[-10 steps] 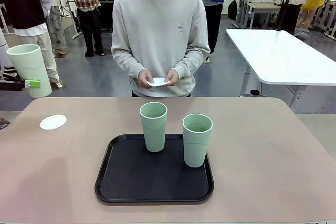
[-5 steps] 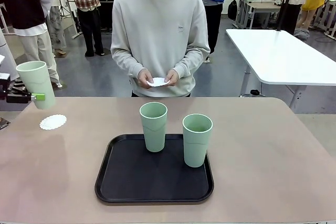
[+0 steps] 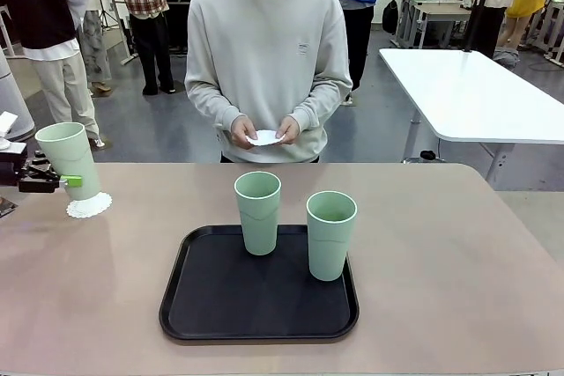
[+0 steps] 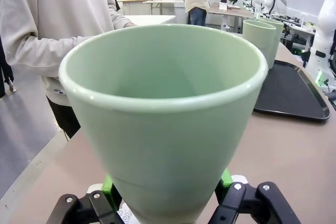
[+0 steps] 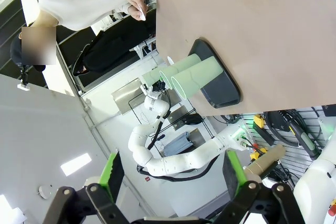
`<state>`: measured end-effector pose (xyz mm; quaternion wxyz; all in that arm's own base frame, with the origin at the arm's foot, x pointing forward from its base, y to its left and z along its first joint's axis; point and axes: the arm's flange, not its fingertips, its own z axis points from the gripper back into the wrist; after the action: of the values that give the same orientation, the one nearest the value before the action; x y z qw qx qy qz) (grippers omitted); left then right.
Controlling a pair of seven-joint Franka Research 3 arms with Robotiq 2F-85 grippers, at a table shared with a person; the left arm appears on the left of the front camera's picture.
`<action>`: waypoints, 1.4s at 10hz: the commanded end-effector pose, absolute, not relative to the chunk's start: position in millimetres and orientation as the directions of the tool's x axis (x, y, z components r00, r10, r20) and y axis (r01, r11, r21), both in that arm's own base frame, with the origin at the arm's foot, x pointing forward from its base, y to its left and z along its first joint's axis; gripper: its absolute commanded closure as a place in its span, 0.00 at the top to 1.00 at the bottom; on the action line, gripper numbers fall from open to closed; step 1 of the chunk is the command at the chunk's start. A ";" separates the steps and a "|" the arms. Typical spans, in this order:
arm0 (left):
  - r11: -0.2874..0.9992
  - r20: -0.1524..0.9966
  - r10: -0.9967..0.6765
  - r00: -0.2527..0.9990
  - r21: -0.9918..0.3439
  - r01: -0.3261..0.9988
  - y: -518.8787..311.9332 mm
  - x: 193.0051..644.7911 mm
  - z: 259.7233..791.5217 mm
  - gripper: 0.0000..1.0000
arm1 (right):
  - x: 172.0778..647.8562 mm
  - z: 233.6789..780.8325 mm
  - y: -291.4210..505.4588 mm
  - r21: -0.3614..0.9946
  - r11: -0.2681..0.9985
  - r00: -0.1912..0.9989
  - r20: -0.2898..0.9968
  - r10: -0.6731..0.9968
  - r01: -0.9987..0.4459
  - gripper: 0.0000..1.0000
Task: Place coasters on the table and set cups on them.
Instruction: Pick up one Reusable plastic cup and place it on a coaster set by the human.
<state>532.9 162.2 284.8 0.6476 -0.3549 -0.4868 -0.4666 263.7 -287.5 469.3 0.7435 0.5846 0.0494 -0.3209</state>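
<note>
1. Right jaws: wide open, green pads with nothing between them. They are parked well off the counter, probably to keep the work area free.
2. Tray: black, on the near middle of the counter. It carries the left cup and the right cup, both upright and apart, seemingly in reserve until their coasters are laid.
3. Left jaws: closed on the held cup, gripping low on its wall so the rim stays free. The cup leans slightly, its base over the coaster at the counter's far left. Whether base and coaster touch cannot be told. Judged step: setting this cup down.
4. Person's hands: at the far edge, together at waist height. They pinch a second coaster, apparently ready to lay next.
5. Surface: tan-brown and smooth, with rounded corners. It is level enough for thin paper to lie flat.
6. Room: a white table at far right, a grey floor, and other people standing behind.
</note>
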 end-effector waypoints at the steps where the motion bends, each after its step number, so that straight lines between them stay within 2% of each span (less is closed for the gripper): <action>1: 0.298 0.954 -0.292 0.067 0.024 0.954 166.1 536.5 290.2 0.83 | 264.3 469.6 -288.0 0.840 0.109 0.788 -0.442 -0.429 0.531 1.00; 8: 0.314 0.961 -0.261 0.091 -0.005 0.949 162.9 534.0 284.7 0.83 | 264.3 469.6 -288.0 0.840 0.109 0.788 -0.442 -0.429 0.531 1.00; 10: 0.257 0.961 -0.271 0.051 0.021 0.966 171.0 541.2 277.1 0.83 | 264.3 469.6 -288.0 0.840 0.109 0.788 -0.442 -0.429 0.531 1.00; 14: 0.251 0.963 -0.268 0.023 0.047 0.967 180.5 551.4 267.3 0.83 | 264.3 469.6 -288.0 0.840 0.109 0.788 -0.442 -0.429 0.531 1.00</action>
<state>548.6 173.2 266.9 0.6361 -0.3556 -0.4850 -0.4835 263.7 -287.5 469.3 0.7435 0.5846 0.0494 -0.3209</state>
